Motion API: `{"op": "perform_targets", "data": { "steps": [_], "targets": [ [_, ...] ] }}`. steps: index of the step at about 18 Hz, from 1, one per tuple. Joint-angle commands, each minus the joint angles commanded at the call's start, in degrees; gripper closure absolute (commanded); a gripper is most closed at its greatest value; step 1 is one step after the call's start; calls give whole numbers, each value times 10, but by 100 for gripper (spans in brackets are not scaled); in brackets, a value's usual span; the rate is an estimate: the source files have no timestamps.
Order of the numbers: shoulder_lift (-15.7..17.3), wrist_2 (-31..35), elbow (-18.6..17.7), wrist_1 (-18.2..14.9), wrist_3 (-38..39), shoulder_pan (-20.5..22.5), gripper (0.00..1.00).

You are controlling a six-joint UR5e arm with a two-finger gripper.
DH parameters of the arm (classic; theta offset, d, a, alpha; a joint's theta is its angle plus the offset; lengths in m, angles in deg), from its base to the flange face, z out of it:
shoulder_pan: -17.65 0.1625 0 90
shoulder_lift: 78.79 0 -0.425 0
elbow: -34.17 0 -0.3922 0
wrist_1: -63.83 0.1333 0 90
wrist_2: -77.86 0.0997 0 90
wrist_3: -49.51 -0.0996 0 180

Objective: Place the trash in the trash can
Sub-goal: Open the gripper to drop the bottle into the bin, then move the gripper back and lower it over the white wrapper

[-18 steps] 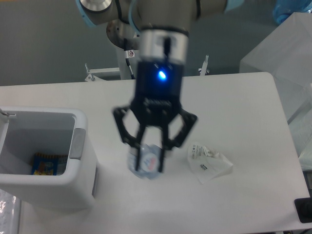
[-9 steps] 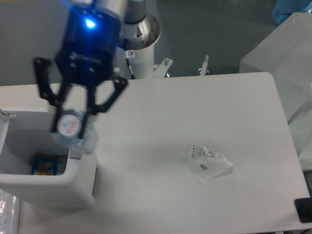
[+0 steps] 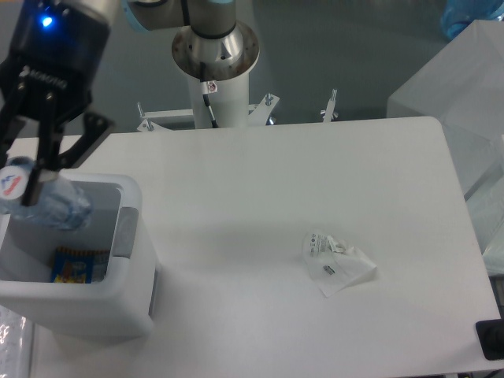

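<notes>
One bottle (image 3: 43,201), one wrapper (image 3: 337,262), one bin (image 3: 75,303) (a colourful packet (image 3: 77,266) inside), one gripper (image 3: 24,177)

Reaching in from the top left corner, black gripper (image 3: 24,179) steeply tilted at the far left edge of the scene. Fingers (image 3: 39,169) closed on a small clear bottle (image 3: 43,201), held tilted. Blue light lit on the wrist housing.
</notes>
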Motion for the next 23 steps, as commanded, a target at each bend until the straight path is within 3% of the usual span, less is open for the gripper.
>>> {"op": "perform_targets", "data": {
  "steps": [2, 5, 6, 9, 12, 18, 23],
  "targets": [
    [1, 0, -14, 0, -3, -2, 51],
    [4, 3, -25, 0, -11, -1, 4],
    [3, 3, -26, -1, -4, 1, 0],
    [6, 3, -47, -1, -4, 16, 0],
    [15, 3, -55, -1, -2, 57, 0],
    [11, 9, -75, -3, 11, 189, 0],
    [-3, 52, -108, -3, -19, 260, 0]
  ]
}}
